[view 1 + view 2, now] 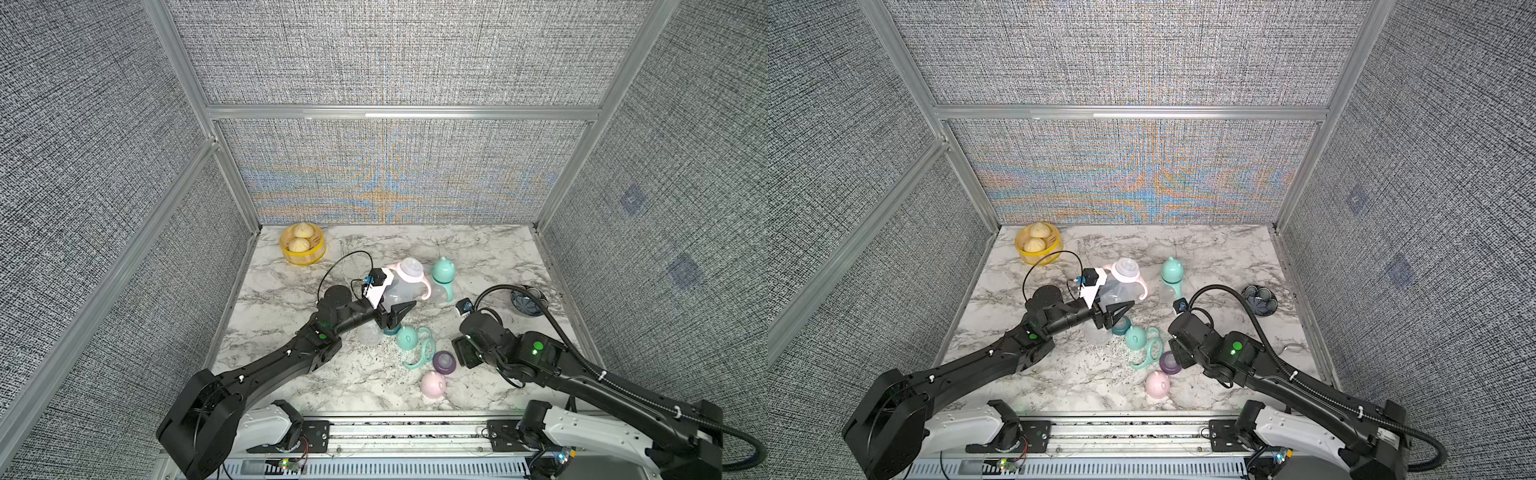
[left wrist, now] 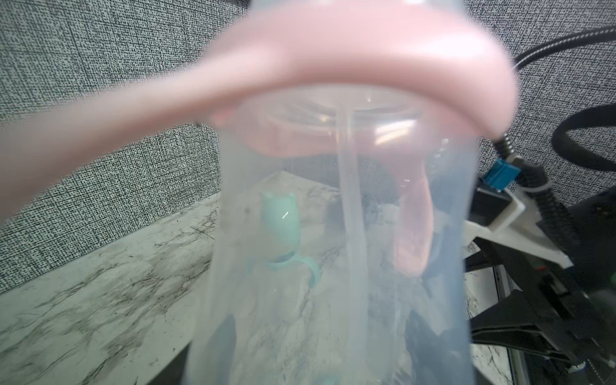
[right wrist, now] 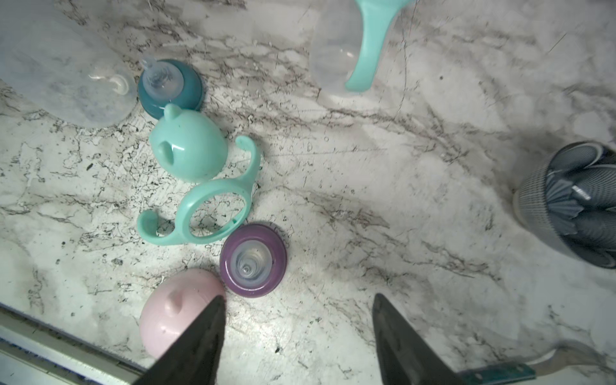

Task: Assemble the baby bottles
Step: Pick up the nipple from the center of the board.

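Nearest the lens, an aluminium rail [image 1: 399,432] carries both arm bases along the front edge of the tabletop [image 1: 478,257]. That top is white marble pattern with grey veins, and dark speckled scuffs show around the loose parts. Grey woven wall panels [image 1: 395,54] in an aluminium frame [image 1: 403,112] close off the other three sides. The lower back panel shimmers orange and blue.

Over mid-table the left gripper [image 1: 398,306] is clamped on a pink-handled clear bottle [image 1: 409,282], held nearly upright above the marble. Beneath it a bare clear bottle [image 3: 66,73] lies on its side, with a teal nipple collar [image 3: 170,86] just beside it.

Toward the front, a mint dome cap [image 3: 188,146] touches a mint handle ring [image 3: 213,206]. A purple nipple collar [image 3: 253,260] and a pink dome cap [image 3: 173,320] sit next to them. The right gripper [image 3: 298,296] points down at bare marble beside those two, its jaws spread wide with nothing between them.

Farther back an assembled mint-capped bottle [image 1: 442,282] stands upright. A yellow basket of buns [image 1: 302,245] sits in the far left corner, and a dark patterned bowl [image 1: 528,301] is by the right wall.
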